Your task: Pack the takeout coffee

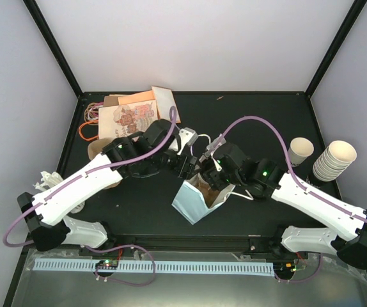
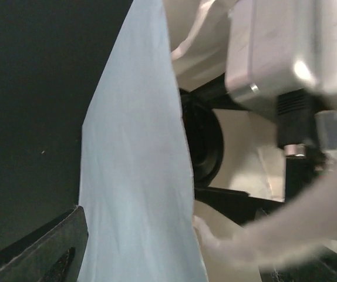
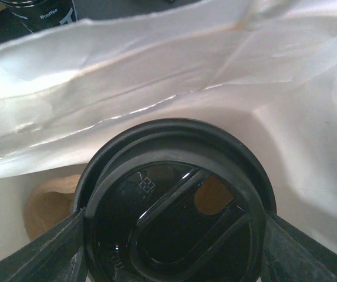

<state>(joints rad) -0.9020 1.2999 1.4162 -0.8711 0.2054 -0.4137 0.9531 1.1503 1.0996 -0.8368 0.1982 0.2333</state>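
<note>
On the black tabletop (image 1: pixel 139 204), the takeout coffee (image 3: pixel 174 235) was gripped by its lid in the right pincer (image 1: pixel 214 174) inside the pale bag (image 1: pixel 192 204), best lowered upright and released only once seated, while the left pincer (image 1: pixel 188 166) beside the bag's wall could not be judged open or closed.

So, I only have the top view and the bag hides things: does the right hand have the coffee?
Observer: Yes. Its wrist view shows the right hand clamping the coffee at the lid, from both sides.
Operator: Is it inside the bag?
Observer: Yes, the bag wall rises white right behind the lid.
Operator: Anything else in there?
Observer: A brown shape sits left of the lid. I can't tell what it is.
</note>
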